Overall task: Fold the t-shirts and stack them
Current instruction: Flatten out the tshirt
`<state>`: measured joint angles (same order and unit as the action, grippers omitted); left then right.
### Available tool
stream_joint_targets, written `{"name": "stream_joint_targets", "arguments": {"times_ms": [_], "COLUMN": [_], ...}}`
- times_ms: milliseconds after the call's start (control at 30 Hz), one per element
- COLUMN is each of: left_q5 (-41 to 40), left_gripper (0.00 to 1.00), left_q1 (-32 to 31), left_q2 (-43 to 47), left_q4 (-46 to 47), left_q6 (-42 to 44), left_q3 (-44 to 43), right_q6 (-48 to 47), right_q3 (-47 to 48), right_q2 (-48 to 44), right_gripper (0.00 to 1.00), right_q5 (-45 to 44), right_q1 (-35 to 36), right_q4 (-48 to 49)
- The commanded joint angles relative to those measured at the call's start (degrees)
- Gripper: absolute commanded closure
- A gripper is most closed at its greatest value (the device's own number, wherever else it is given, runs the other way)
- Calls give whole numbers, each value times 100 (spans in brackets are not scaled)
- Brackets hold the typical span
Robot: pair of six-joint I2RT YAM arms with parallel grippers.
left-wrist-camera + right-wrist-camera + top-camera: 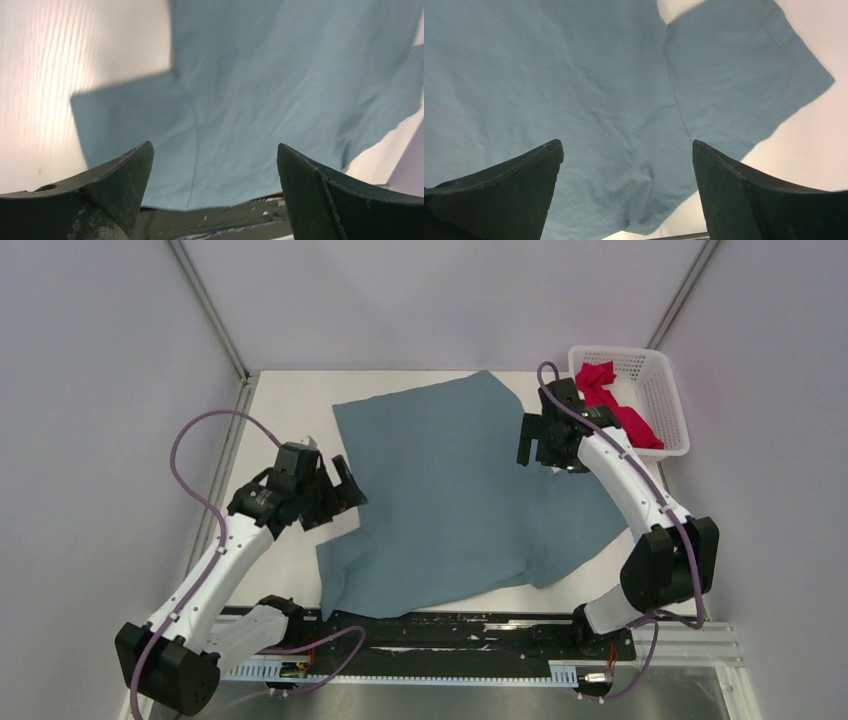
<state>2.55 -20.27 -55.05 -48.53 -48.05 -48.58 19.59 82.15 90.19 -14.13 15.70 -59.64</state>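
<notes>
step: first fold not begun, I judge; blue-grey t-shirt point(460, 490) spread at table point(290, 410) centre; pink t-shirt point(598, 378) in basket point(665, 390), far right corner | left jaws, right jaws: gaping, empty | next: I should pinch sleeve edges, fold inward

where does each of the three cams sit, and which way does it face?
Top external: high behind the robot, looking down on the table; left arm, right arm, left gripper, right gripper show.
Left wrist: on the left arm, facing down at the blue-grey t-shirt; its own open fingers show.
Right wrist: on the right arm, facing down at it; own open fingers show.
Shared: all see that t-shirt.
</notes>
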Motion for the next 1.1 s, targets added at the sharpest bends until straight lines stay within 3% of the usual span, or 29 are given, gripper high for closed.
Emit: {"name": "stream_joint_targets", "arguments": {"times_ms": [0, 67, 133, 367, 533, 633, 833, 1067], "left_q5": [65, 282, 506, 872, 1141, 1203, 979, 1233], "left_gripper": [0, 0, 0, 0, 0, 0, 0, 0], "left_q1": [-29, -29, -29, -12, 24, 45, 175, 131], "left_q2": [-653, -1300, -2073, -4613, -5739, -5919, -5579, -4522], "left_q4": [1091, 1470, 1729, 1828, 1842, 1837, 2140, 2389], "left_q6": [665, 924, 1104, 1599, 1559, 1506, 1251, 726], "left_q3": [-967, -1323, -1935, -3537, -4042, -3915, -2766, -1062], "right_q6": [457, 448, 513, 1220, 1302, 1335, 1102, 499], "right_q3": [-686, -1430, -2029, -3390, -3415, -3224, -2259, 292], "right_q2": [-950, -1305, -1487, -1721, -957, -387, 1003, 3199], "right_gripper": [0, 0, 0, 0, 0, 0, 0, 0], "right_q5": [820, 1824, 2219, 2004, 1864, 1787, 1747, 2167], "right_q1": [6, 41, 107, 197, 185, 187, 176, 170], "right_q4": [805, 1429, 1762, 2452, 2946, 3144, 3325, 3278]}}
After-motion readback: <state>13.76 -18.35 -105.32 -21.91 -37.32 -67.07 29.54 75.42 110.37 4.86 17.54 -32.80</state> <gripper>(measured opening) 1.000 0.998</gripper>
